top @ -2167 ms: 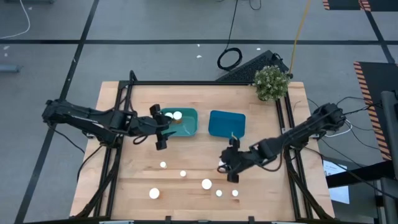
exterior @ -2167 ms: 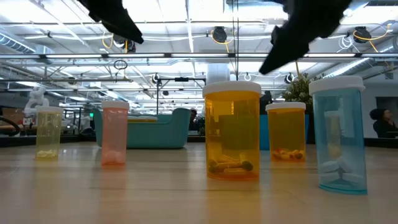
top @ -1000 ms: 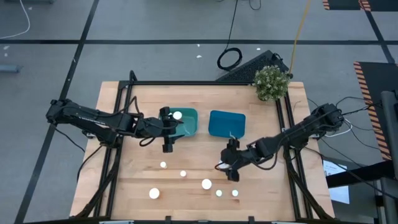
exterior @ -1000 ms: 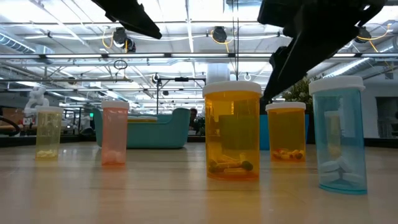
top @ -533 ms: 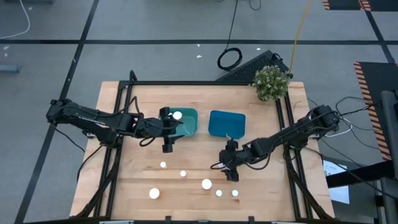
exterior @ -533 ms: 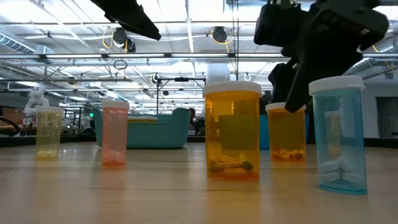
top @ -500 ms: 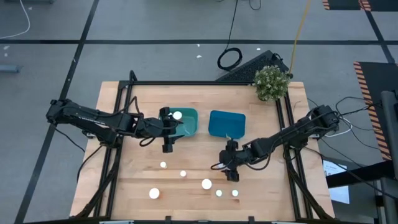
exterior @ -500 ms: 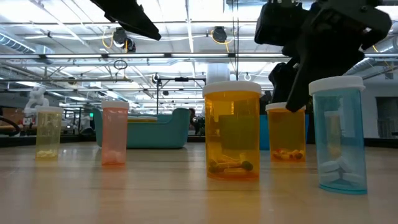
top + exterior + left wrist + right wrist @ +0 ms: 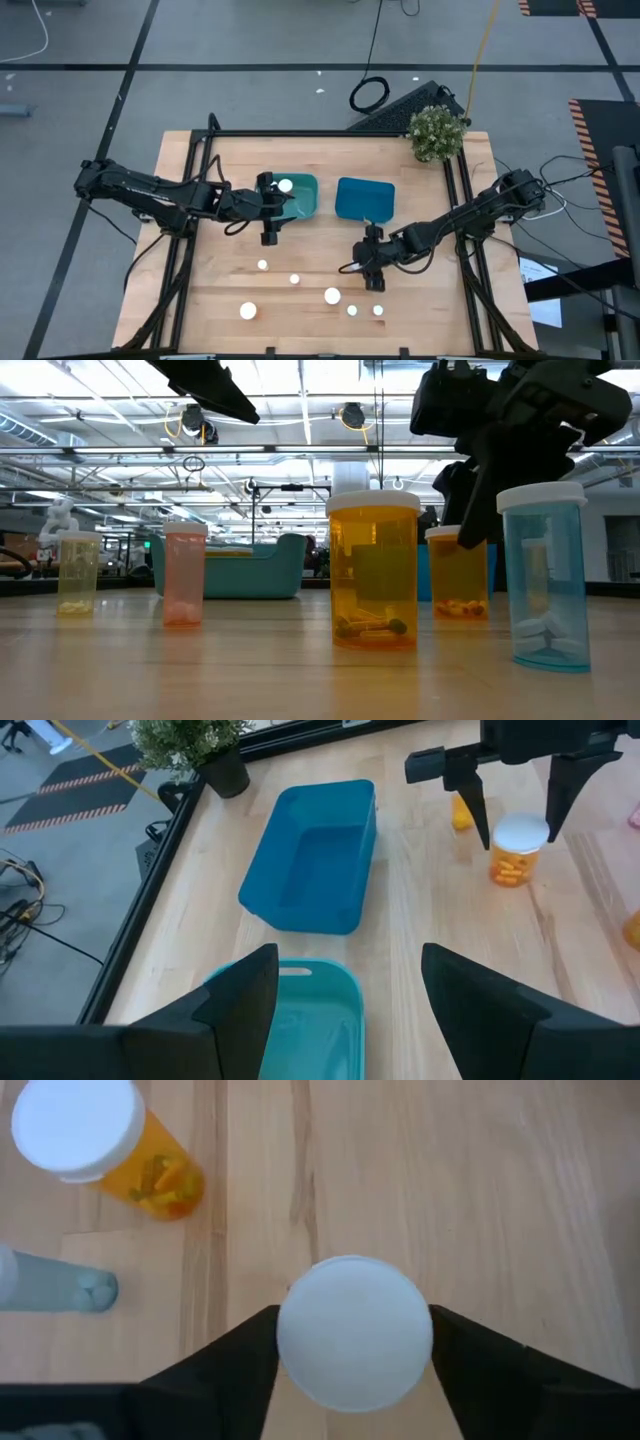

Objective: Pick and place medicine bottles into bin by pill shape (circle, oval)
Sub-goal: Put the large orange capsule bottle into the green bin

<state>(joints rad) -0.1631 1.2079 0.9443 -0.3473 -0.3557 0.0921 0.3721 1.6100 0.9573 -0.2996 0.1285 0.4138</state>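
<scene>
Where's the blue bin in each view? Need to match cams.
High: blue bin at table centre, right of the teal bin.
Low: blue sliver just right of the large orange bottle.
Left wrist: mid-frame.
Right wrist: not in it.
Landmark: teal bin beside it.

Left gripper (image 9: 350, 1010): my own two dark fingers stand apart with nothing between them.
Below it: the rim of a teal bin (image 9: 315, 970).
Just beyond: I see a blue bin (image 9: 315, 855), upright on the wooden table (image 9: 440, 890).
Right gripper (image 9: 515, 795): farther off, its fingers straddle a white-capped orange medicine bottle (image 9: 515, 850) (whether they touch it I can't tell).
Another orange bottle (image 9: 460, 812): beside one finger.
Table corner: potted plant (image 9: 195, 745).
</scene>
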